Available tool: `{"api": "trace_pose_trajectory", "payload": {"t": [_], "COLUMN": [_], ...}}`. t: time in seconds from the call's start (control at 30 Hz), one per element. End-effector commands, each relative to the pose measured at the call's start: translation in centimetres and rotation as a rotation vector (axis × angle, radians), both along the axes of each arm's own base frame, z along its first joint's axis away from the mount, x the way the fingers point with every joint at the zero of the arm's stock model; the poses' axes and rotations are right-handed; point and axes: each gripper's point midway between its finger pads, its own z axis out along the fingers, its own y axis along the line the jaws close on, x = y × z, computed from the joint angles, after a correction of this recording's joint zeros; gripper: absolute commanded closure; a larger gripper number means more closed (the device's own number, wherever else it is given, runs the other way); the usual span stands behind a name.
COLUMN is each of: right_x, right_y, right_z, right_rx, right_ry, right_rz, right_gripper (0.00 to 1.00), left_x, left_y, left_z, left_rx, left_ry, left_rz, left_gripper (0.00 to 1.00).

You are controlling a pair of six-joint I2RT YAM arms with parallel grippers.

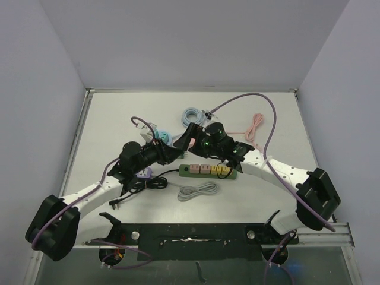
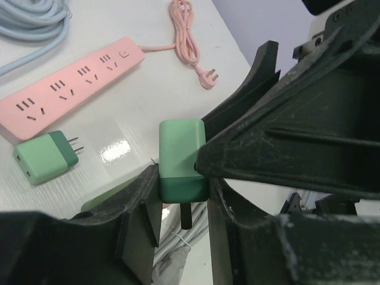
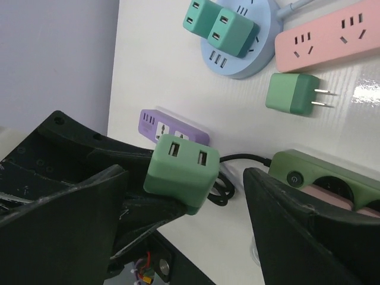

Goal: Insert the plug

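Note:
A green plug with two USB ports [image 3: 178, 169] is clamped between the fingers of my left gripper [image 2: 181, 185]. It is held in the air, with its dark prong [image 2: 186, 217] pointing down. My right gripper [image 3: 184, 175] is open wide, with one finger on each side of the same plug; its right finger stands well clear of it. The green power strip [image 1: 208, 170] lies just in front of both grippers, and its switch end shows in the right wrist view [image 3: 314, 169]. In the top view my left gripper [image 1: 176, 152] and right gripper [image 1: 187, 138] meet above the strip's left end.
A loose green plug [image 3: 291, 93] lies next to a pink power strip [image 3: 326, 35]. A round blue socket hub [image 3: 249, 59] holds two green plugs. A purple strip [image 3: 172, 127], a black cable [image 1: 151, 183], a grey cable coil [image 1: 199, 191], a pale blue coil [image 1: 193, 114] and a pink cable [image 1: 255, 126] lie around.

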Motion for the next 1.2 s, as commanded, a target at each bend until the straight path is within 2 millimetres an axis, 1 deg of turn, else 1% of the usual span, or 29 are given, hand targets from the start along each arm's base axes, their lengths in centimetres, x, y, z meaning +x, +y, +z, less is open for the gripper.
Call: {"api": "trace_pose_trajectory", "payload": {"t": [0.0,0.13,0.2,0.33,0.47,0.6,0.7,0.83,1.1,1.17], "right_x": [-0.2,-1.3,-1.9,-3.0,-4.1,-4.9,-5.2,-5.4,-6.3,-6.4], "right_y": [-1.2,-2.0,-2.3,-2.5,-2.3,-2.1,-2.1,-2.0,-1.0,-0.7], "right_z": [5.0,6.6,7.3,8.3,8.7,8.6,8.5,8.5,8.8,8.8], "right_rx": [0.1,0.17,0.191,0.232,0.273,0.29,0.293,0.311,0.357,0.367], "right_ry": [-0.134,-0.116,-0.113,-0.097,-0.08,-0.07,-0.071,-0.074,-0.059,-0.059], "right_rz": [0.049,0.071,0.075,0.092,0.128,0.159,0.164,0.176,0.243,0.259], "right_gripper": [0.18,0.19,0.21,0.22,0.24,0.26,0.3,0.38,0.38,0.41], "left_x": [-1.6,-3.7,-4.1,-4.7,-4.7,-5.3,-5.6,-6.1,-5.8,-5.8], "left_y": [-0.7,-1.1,-1.0,-1.2,-0.9,-1.0,-1.1,-1.3,-1.3,-1.3], "left_z": [5.4,7.7,8.7,9.2,9.6,9.8,9.7,9.5,9.8,9.8], "left_rx": [-0.017,0.009,0.033,0.114,0.18,0.205,0.214,0.22,0.248,0.252], "left_ry": [-0.297,-0.49,-0.561,-0.669,-0.716,-0.751,-0.758,-0.775,-0.788,-0.788], "left_rz": [-0.12,-0.228,-0.246,-0.31,-0.324,-0.366,-0.386,-0.42,-0.426,-0.427], "left_gripper": [1.0,1.0,1.0,1.0,1.0,1.0,1.0,1.0,1.0,1.0]}}
